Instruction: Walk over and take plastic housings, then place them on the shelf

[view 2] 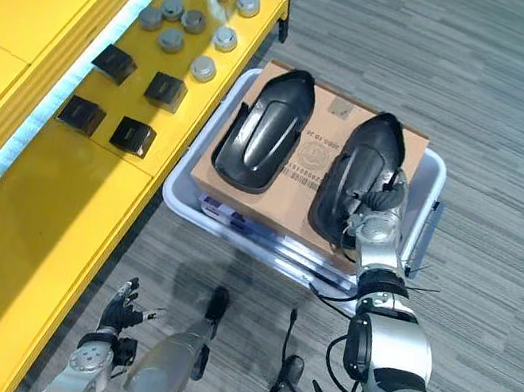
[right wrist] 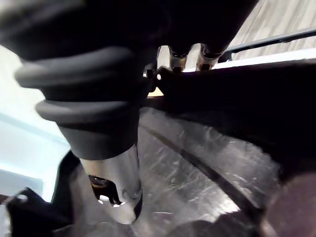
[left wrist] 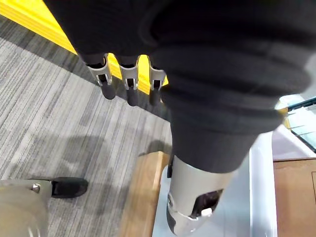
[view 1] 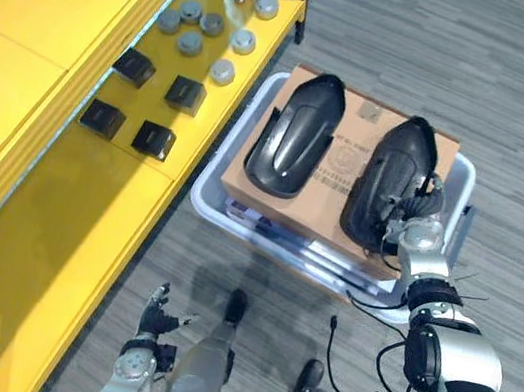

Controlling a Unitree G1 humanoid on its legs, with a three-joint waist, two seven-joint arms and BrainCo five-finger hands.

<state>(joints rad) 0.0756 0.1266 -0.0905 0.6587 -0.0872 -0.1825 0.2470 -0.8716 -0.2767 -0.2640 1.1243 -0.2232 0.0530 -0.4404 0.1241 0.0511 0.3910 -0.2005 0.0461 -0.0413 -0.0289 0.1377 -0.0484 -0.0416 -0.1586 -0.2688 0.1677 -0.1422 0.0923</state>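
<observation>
The right hand [view 1: 418, 222] is open over the glossy black plastic housing [view 1: 388, 173] on the right side of the brown cardboard box [view 1: 349, 135]. Left of the box, the left hand [view 1: 157, 318] hangs slack-fingered by the yellow shelf [view 1: 55, 220], over grey carpet [view 1: 469, 60].

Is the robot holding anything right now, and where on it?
No, its right hand is open at the right-hand black plastic housing; left hand holds nothing.

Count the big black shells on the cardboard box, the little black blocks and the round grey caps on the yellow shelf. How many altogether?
Big black plastic housings on the brown cardboard box: 2
Small black square blocks on the yellow shelf: 4
Round grey caps on the yellow shelf: 7
Total: 13
</observation>
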